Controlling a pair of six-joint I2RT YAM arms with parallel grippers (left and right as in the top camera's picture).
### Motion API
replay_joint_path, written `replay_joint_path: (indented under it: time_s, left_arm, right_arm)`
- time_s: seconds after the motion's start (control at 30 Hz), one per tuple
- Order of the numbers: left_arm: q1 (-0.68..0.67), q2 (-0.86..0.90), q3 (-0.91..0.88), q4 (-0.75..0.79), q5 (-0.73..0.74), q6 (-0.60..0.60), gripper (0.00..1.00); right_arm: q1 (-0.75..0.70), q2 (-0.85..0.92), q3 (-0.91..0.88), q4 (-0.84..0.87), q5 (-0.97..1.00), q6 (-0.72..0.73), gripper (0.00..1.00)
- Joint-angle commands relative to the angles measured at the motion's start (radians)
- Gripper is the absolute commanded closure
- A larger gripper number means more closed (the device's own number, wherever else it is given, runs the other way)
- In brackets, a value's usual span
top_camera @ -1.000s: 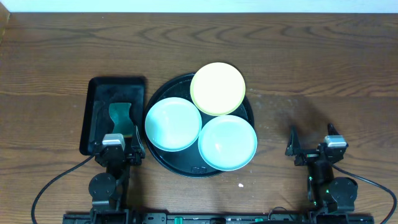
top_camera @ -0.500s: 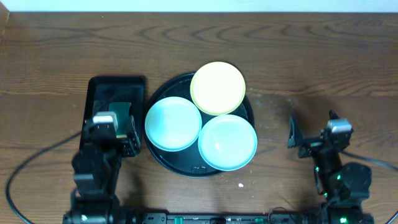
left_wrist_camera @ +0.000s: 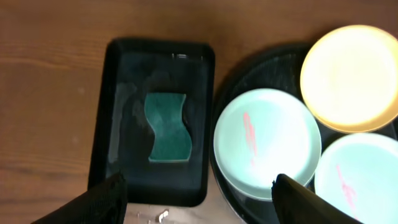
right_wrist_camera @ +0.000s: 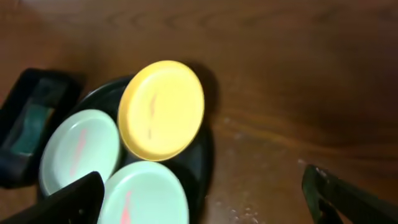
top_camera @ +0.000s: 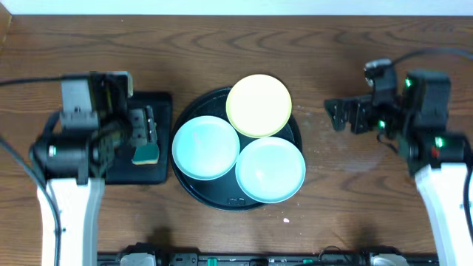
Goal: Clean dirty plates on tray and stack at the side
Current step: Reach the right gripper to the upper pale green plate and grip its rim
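Ahead of left gripper (left_wrist_camera: 199,186), jaws spread and empty: three smeared plates (left_wrist_camera: 267,140) on the tray (left_wrist_camera: 277,60), sponge (left_wrist_camera: 166,127) left of them. Right gripper (right_wrist_camera: 205,190) likewise spread, empty. I judge plates light, stiff, slick; pinch the rim.

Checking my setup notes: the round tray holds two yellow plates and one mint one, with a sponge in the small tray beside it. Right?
Not quite: the overhead view shows one yellow plate and two mint plates on the round tray. The sponge is in the small tray.
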Motion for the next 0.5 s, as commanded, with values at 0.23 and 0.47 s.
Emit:
replay_joint_path:
  time_s: [0.23,0.47]
  left_arm:
    - [-0.002,0.200,0.049,0.008,0.014,-0.016,0.25]
    - [0.003,0.262,0.049,0.006,-0.076,-0.094,0.25]
  right_arm:
    - [0.090,0.282,0.087,0.075,-0.260,0.168,0.29]
    - [0.393,0.505,0.275,-0.012,0.034,0.318,0.44]
